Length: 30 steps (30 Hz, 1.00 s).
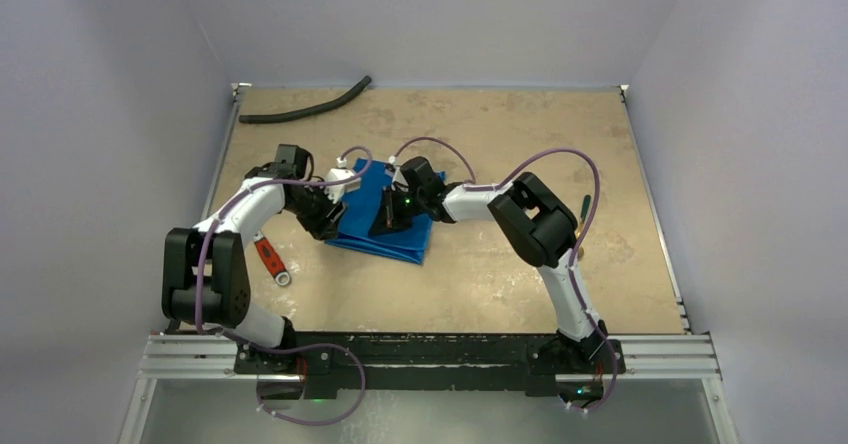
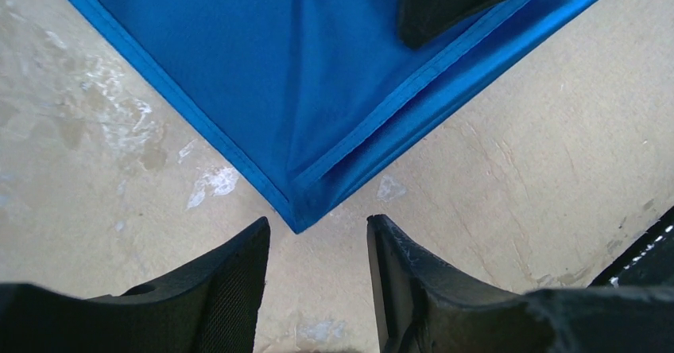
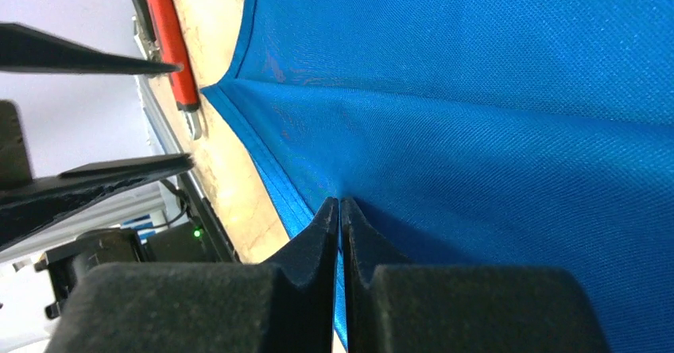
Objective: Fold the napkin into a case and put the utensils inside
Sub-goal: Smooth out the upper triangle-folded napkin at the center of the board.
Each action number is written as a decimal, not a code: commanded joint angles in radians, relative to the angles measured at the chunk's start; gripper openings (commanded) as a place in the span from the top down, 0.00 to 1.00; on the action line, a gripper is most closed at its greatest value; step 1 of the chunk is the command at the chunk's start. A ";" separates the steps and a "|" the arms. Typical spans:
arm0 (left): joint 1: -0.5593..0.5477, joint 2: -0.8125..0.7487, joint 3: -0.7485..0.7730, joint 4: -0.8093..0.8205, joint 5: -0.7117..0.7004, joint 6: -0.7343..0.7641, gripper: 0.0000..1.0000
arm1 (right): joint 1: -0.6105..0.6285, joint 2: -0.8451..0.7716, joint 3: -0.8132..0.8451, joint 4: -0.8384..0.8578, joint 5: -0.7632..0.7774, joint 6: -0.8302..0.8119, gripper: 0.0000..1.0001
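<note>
Tan table (image 1: 520,264) bearing the folded blue napkin (image 1: 395,244) between the two grippers: the right gripper (image 3: 339,206), fingers together, presses on the cloth inside its hemmed edge, and the left gripper (image 2: 318,227), fingers apart and holding nothing, hovers just short of its corner.

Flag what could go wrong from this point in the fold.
1. The left gripper is open and holds nothing. The napkin corner just ahead of it lies free with its layers showing, so the fold may slip apart.
2. The right gripper is shut and only presses on the napkin. A pull could drag the whole shiny cloth instead of creasing it.
3. The red-handled wrench lies near the napkin's left side and might get knocked.
</note>
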 commanded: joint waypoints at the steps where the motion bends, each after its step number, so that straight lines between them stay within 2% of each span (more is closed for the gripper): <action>1: 0.008 0.023 -0.022 0.045 0.033 0.080 0.51 | 0.006 -0.052 -0.045 0.022 -0.019 0.004 0.93; 16: -0.019 -0.069 -0.080 0.050 0.092 0.384 0.49 | 0.006 -0.077 -0.074 0.019 -0.086 0.019 0.94; 25: -0.071 -0.041 -0.108 0.085 0.042 0.445 0.50 | 0.004 -0.086 -0.097 0.034 -0.097 0.034 0.95; 30: -0.071 -0.019 -0.144 0.113 -0.026 0.478 0.57 | 0.004 -0.089 -0.115 0.047 -0.106 0.041 0.95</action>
